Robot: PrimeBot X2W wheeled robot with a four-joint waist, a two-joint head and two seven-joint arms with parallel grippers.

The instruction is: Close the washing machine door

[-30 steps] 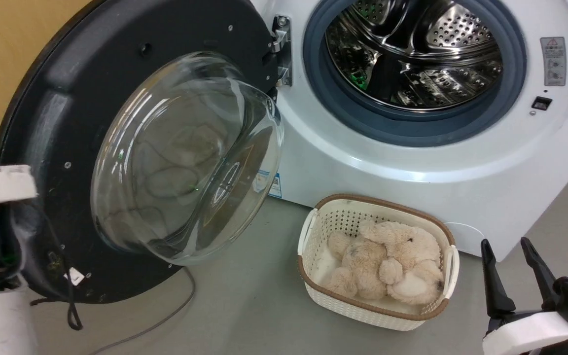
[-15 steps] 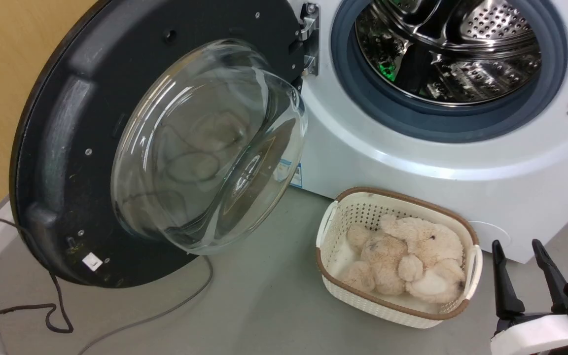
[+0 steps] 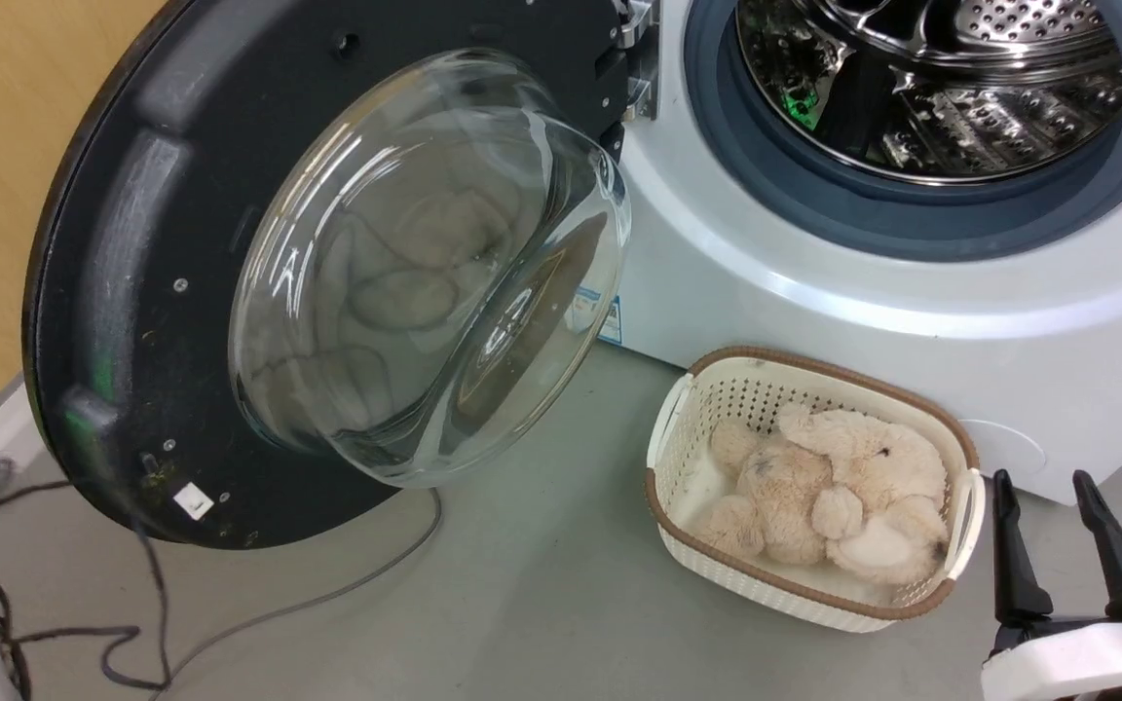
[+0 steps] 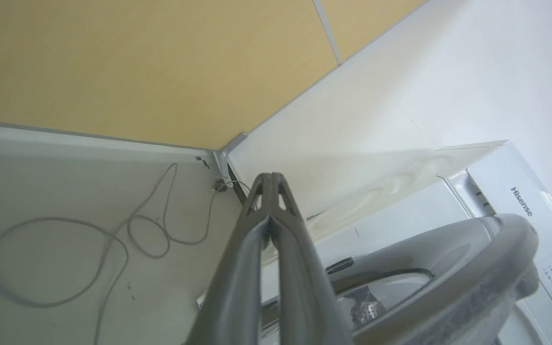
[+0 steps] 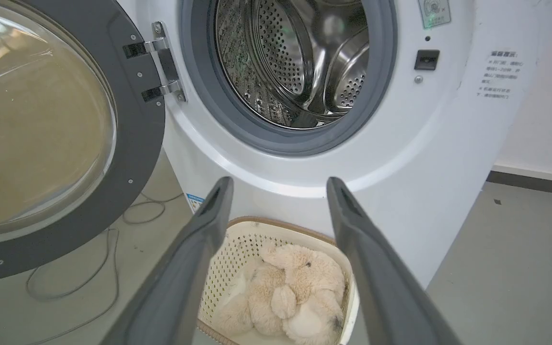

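Door check, from the floor in front of the unit.

- One washing machine, white, front-loading. Drum mouth uncovered, one grey rubber ring around it.
- One washing machine door: swung wide to the left of the machine and hung on one metal hinge at the left of the drum mouth. Its clear bowl window bulges toward me. Not shut.
- One cream basket on the floor, near side of the machine, right of the door. One pale plush toy lies in it.
- One grey cable loops on the floor under the door.
- My right fingers: two, spread apart, holding nothing, just right of the basket and not touching it. From the wrist they frame the basket.
- My left fingers: pressed together, nothing between them, pointed at the corner where the yellow wall meets the floor. The grey curved edge at the lower right there is probably the door's rim, though the angle is poor.
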